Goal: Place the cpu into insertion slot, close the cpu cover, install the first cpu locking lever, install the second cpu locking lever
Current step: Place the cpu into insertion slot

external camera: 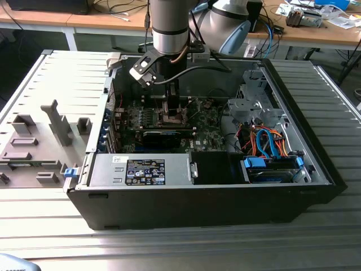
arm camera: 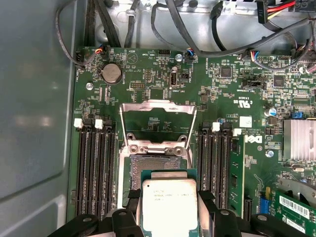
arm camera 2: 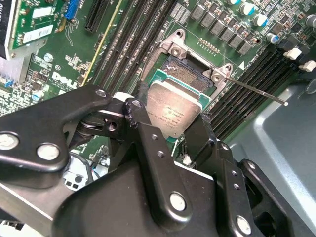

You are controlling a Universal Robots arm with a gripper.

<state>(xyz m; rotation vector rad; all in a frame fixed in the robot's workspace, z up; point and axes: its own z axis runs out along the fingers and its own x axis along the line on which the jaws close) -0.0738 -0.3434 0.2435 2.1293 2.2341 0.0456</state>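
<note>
I see the pincer (external camera: 171, 110) reaching straight down into the open computer case (external camera: 197, 210), which sits on the ribbed metal counter (external camera: 169, 248). Its black fingers (arm camera 2: 148, 138) are clamped on two opposite edges of the cpu (arm camera 2: 174, 111).

The cpu lies flat, its metal top turned up toward both wrist cameras. It is square, so it has no long axis to speak of. In the first wrist view its edges run about parallel to the rim of the insertion slot (arm camera: 148, 165). It hangs over the part of the slot nearest the pincer, and the dark contact field beyond it is uncovered.

The chip has a dull silver-grey lid with rounded corners and fine print in the middle. A thin green border shows around the lid.

Room is tight. Rows of black memory slots (arm camera: 96, 168) flank the insertion slot on both sides, just beside its silvery rim. The cpu cover (arm camera: 156, 103) is swung open on the far side of the slot from the chip, and the green board (arm camera: 163, 74) shows through its square window. In the second wrist view a thin metal lever (arm camera 2: 256, 90) sticks out from one corner of the slot, across the neighbouring memory slots toward the grey case wall.
</note>
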